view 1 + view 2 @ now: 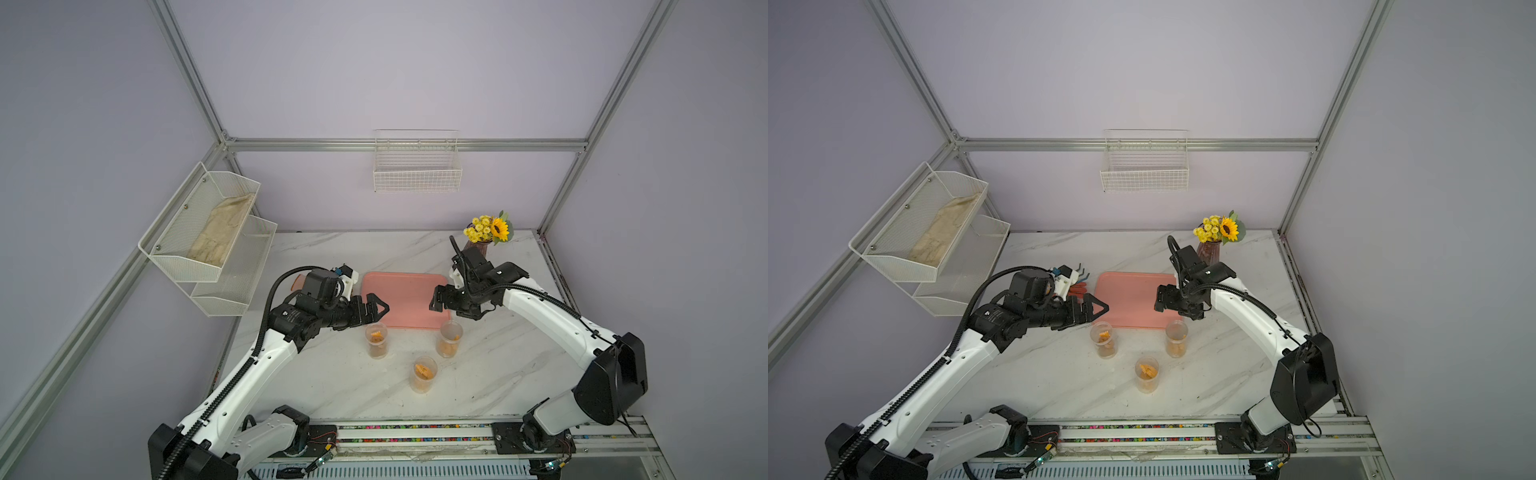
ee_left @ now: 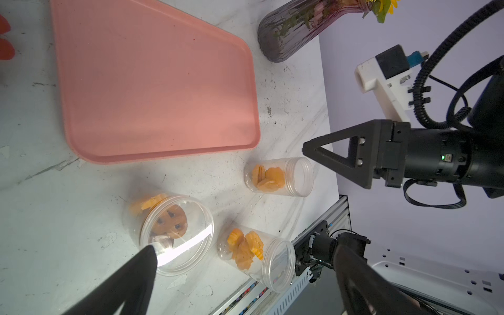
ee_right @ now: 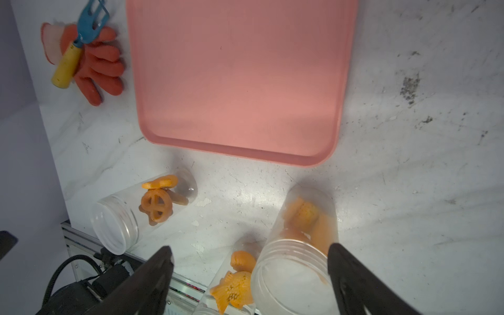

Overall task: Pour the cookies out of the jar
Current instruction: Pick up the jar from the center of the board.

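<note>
I see my left hand (image 1: 380,309) and right hand (image 1: 436,300) both spread, empty, by the smooth pink tray (image 1: 399,291), with orange cookies (image 1: 424,370) inside three clear round jars (image 1: 448,348) upright on the marbled desk (image 1: 498,374).

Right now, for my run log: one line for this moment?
left gripper: open, empty | right gripper: open, empty | jars: three upright, cookies inside | tray: bare

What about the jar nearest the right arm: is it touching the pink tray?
Apart. The right wrist view shows bare marble tabletop between the jar and the pink tray's rim; the left wrist view shows the same gap.
</note>
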`<state>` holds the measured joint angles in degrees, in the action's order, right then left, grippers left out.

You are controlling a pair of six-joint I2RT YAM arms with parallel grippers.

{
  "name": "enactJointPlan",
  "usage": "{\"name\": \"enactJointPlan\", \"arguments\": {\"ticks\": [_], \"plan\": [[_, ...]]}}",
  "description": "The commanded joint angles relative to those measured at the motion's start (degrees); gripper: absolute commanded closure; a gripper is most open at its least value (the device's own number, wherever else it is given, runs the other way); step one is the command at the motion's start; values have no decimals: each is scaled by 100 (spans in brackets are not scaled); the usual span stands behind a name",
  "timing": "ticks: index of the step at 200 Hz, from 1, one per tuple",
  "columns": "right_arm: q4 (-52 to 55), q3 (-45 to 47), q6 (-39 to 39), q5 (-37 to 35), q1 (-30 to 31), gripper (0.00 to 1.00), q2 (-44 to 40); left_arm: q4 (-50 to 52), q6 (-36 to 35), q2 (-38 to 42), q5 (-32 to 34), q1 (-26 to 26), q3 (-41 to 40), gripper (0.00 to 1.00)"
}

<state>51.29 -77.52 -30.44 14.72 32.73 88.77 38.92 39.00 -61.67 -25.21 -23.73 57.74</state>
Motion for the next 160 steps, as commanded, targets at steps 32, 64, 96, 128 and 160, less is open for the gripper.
{"name": "enactJointPlan", "arguments": {"ticks": [32,64,96,128,160], "plan": [[1314,-527,397,-962,353,7,229,-18,194,277,152,-61,-250,0],[1468,-451,407,-1095,442,3,168,-23,268,335,203,-91,-305,0],[1509,-322,399,-1156,497,3,101,-19,335,389,262,-150,-315,0],[1462,-166,398,-1093,524,3,114,-21,406,479,330,-220,-340,0],[1295,142,356,-991,541,3,75,0,489,580,392,-290,-415,0]]}}
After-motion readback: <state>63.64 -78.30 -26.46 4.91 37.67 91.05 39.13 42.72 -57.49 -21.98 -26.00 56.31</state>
